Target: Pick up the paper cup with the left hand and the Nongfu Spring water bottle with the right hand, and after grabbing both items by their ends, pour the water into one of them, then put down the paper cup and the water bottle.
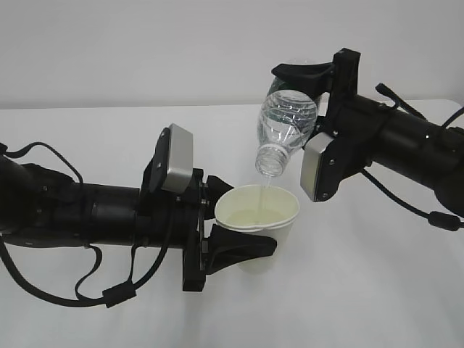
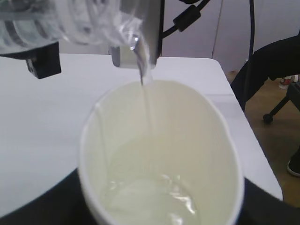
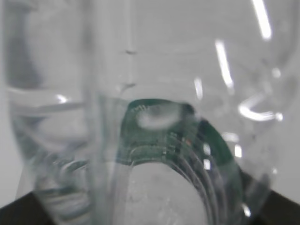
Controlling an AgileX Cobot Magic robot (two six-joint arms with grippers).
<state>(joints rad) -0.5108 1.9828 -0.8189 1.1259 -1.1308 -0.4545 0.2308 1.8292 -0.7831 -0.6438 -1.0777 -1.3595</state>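
The white paper cup (image 1: 258,217) is held off the table with my left gripper (image 1: 250,217) shut on its sides; its black fingers (image 2: 42,206) show at the bottom corners of the left wrist view. Above it the clear Nongfu Spring water bottle (image 1: 287,122) tilts mouth-down, with my right gripper (image 1: 308,101) shut on its base end. A thin stream of water (image 2: 146,101) runs from the bottle's mouth into the cup (image 2: 159,140), where clear water (image 2: 150,199) pools. In the right wrist view the bottle (image 3: 154,93) fills the frame, its green label (image 3: 154,136) seen through the plastic.
The white table (image 1: 377,290) lies under both arms, against a white wall. Its right edge (image 2: 243,122) shows in the left wrist view, with brown floor, a chair caster (image 2: 268,118) and a shoe beyond. Cables hang from both arms.
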